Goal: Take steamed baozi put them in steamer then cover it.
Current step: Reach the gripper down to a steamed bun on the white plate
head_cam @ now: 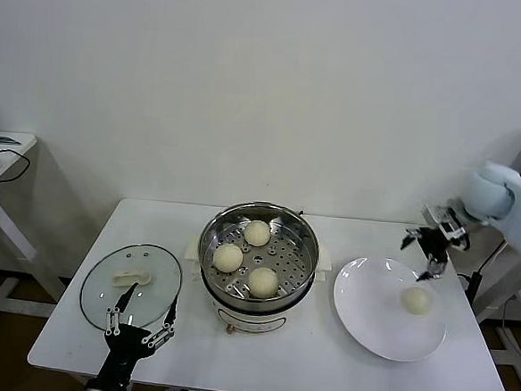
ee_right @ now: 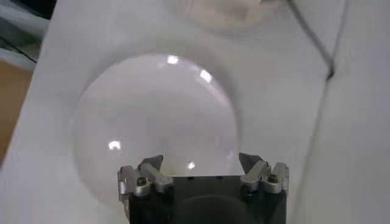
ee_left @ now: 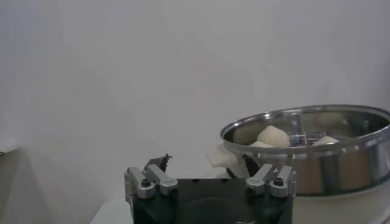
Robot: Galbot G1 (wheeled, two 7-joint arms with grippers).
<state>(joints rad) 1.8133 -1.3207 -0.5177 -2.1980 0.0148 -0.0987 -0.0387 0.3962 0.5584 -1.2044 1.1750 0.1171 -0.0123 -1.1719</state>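
Right gripper (head_cam: 428, 254) released, empty, above the far rim of the flat white plate (head_cam: 368, 324), which holds one smooth domed cream-white bun (head_cam: 416, 299). Round shiny steel steamer (head_cam: 304, 243), mid-bench, contains three matching buns (head_cam: 228, 258) on its perforated tray. Left gripper (head_cam: 141, 313) released at the clear glass lid (head_cam: 103, 278).

Left gripper (head_cam: 143, 318) raised at the near left, wrist rising from below, fingers (head_cam: 171, 312) spread wide and pointing up and away — nothing between them. Same spread seen from the left wrist (ee_left: 207, 165), both tips apart. Right gripper (head_cam: 428, 249) raised at the far right on a forearm reaching in from the right edge, tilted downward, fingers (ee_right: 148, 165) parted — empty.
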